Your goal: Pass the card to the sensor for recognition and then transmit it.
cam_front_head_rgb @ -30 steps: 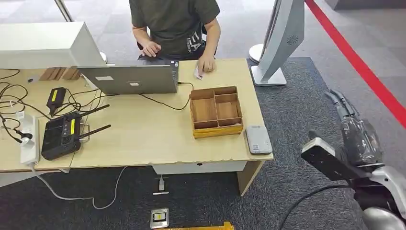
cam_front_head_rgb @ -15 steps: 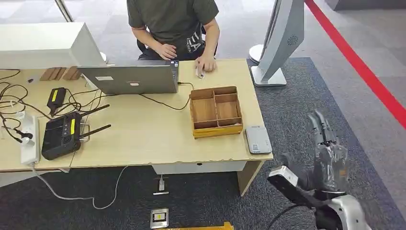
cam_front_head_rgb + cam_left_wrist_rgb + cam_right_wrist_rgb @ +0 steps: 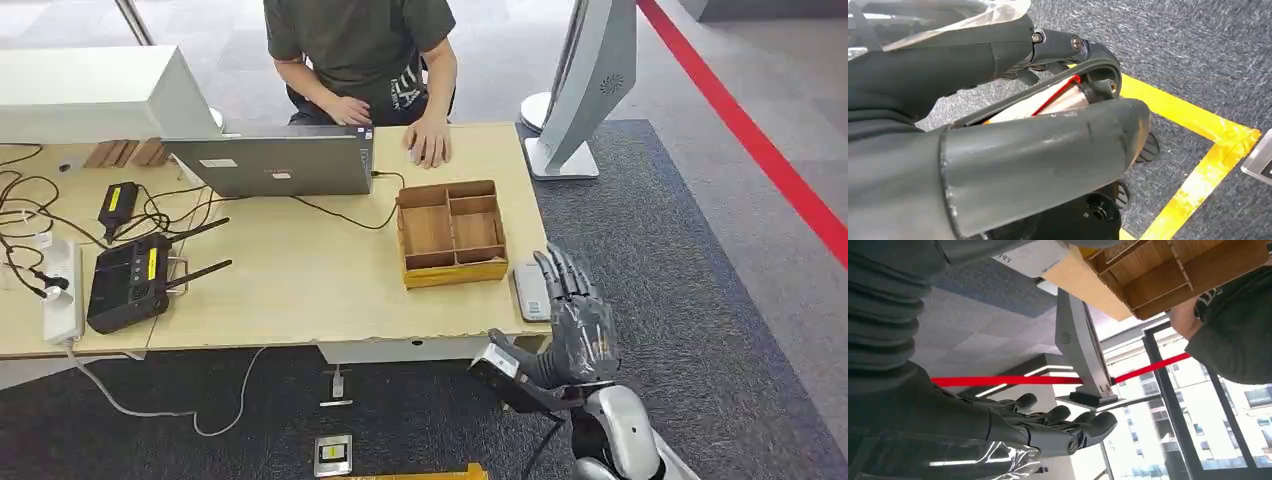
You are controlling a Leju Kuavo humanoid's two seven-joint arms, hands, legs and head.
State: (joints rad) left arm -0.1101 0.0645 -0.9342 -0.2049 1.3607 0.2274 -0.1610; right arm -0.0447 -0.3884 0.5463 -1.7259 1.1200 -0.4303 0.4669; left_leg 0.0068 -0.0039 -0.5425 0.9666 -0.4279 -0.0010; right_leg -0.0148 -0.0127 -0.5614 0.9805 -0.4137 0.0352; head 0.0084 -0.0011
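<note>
One robot hand (image 3: 578,318), the right, hovers with fingers extended and empty beside the grey sensor (image 3: 533,292) at the counter (image 3: 300,280) edge. The left robot hand (image 3: 1013,150) is open and empty, hanging low.

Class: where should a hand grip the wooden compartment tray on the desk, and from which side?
Probably its right outer wall, from above. The wooden compartment tray lies flat, top open, so fingers can drop into a compartment, thumb outside. The right hand is nearest that side; a black cable runs by the left.
</note>
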